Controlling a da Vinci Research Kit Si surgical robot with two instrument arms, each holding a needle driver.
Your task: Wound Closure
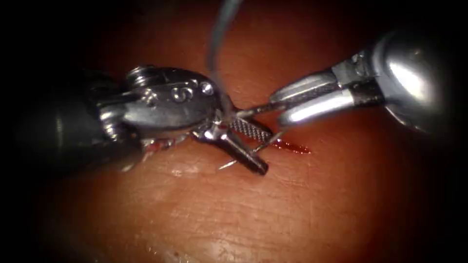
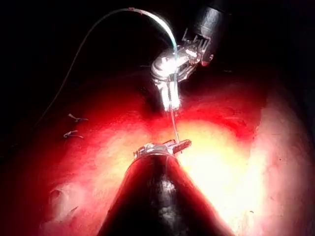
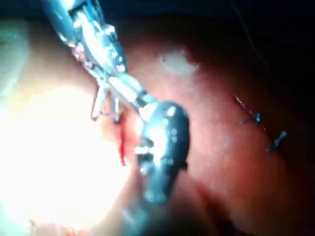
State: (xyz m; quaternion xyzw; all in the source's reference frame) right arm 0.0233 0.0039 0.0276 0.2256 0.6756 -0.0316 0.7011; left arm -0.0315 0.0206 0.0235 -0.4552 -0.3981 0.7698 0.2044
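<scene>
At centre frame, over the cut (image 1: 292, 146) in the tissue (image 1: 234, 214), the needle (image 1: 258, 146) is held by the right tool (image 1: 273, 109), its fingers closed near the thread (image 1: 219, 34) end; the left tool (image 1: 248, 146), fingers narrowly parted, straddles the needle's shaft, point lying lower left

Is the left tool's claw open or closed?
Open. In the endoscope view the left tool has its jaws spread, with the ridged inner face of one showing and the needle lying between them, over the cut.
</scene>
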